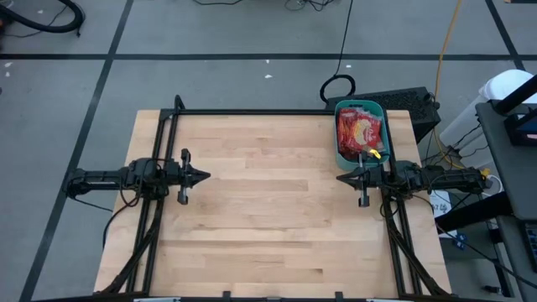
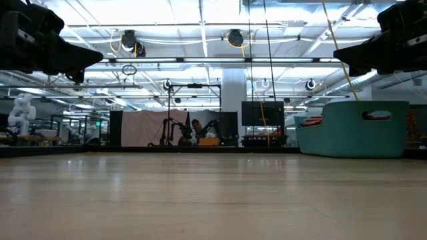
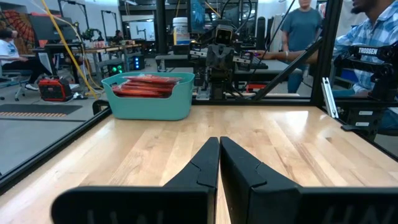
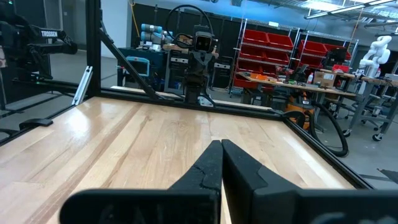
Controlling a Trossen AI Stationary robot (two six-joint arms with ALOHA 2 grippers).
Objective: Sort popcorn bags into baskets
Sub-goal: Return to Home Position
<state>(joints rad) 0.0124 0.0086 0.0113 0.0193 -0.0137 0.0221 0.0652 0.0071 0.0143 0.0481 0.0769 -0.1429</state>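
Homing: left end effector and right end effector are closed, empty; retract level, avoiding the basket.

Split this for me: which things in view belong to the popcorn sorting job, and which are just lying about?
Job:
- popcorn bags, piled in the teal basket
- left gripper and right gripper, fingers shut, holding nothing

Lying about:
- black case behind the table's far edge
- red shelf bins in the room
- person standing beyond the table

Bright, even overhead light; soft shadows; mild sheen.
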